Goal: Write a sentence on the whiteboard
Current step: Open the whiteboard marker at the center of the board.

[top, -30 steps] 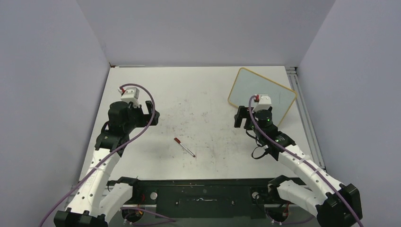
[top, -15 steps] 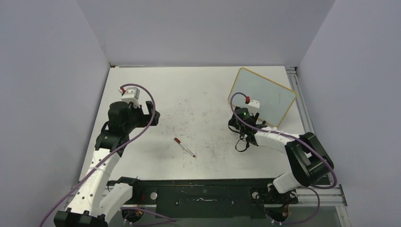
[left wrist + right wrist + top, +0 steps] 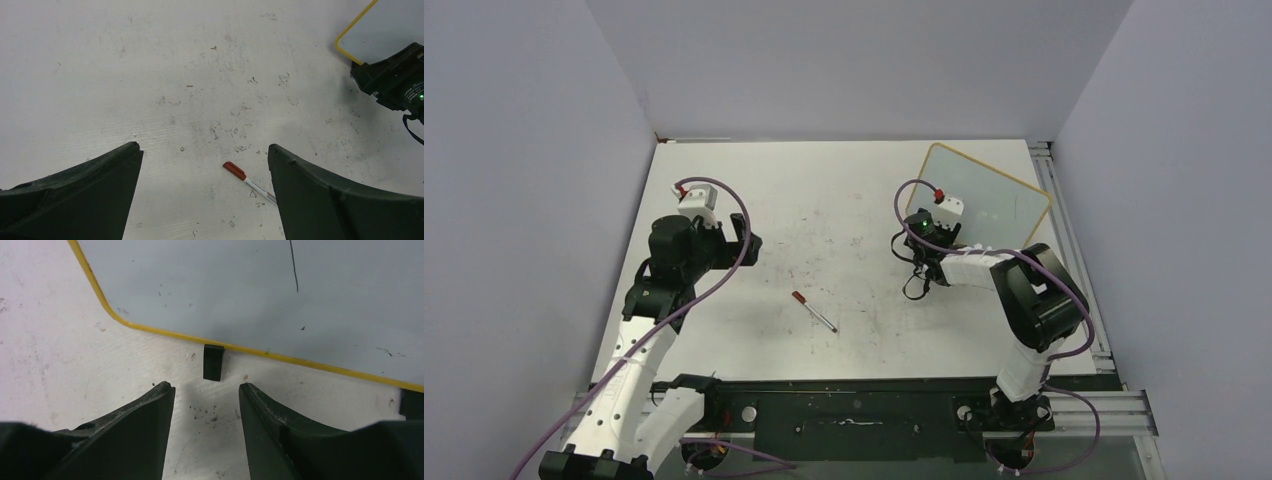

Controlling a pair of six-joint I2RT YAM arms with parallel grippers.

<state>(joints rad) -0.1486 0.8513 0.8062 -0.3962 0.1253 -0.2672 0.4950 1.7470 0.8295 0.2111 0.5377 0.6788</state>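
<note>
Yellow-framed whiteboard (image 3: 996, 195) bare, sentence unwritten | marker (image 3: 813, 311) lies well left of whiteboard, unheld | right gripper (image 3: 206, 386) just before whiteboard's lower edge, jaws apart, empty | left gripper (image 3: 202, 147) far left of whiteboard, jaws wide, empty

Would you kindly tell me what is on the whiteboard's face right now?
The whiteboard shows no lettering: only one thin dark line and scattered specks. From above, the right arm covers part of its near edge, so that strip is hidden there.
</note>
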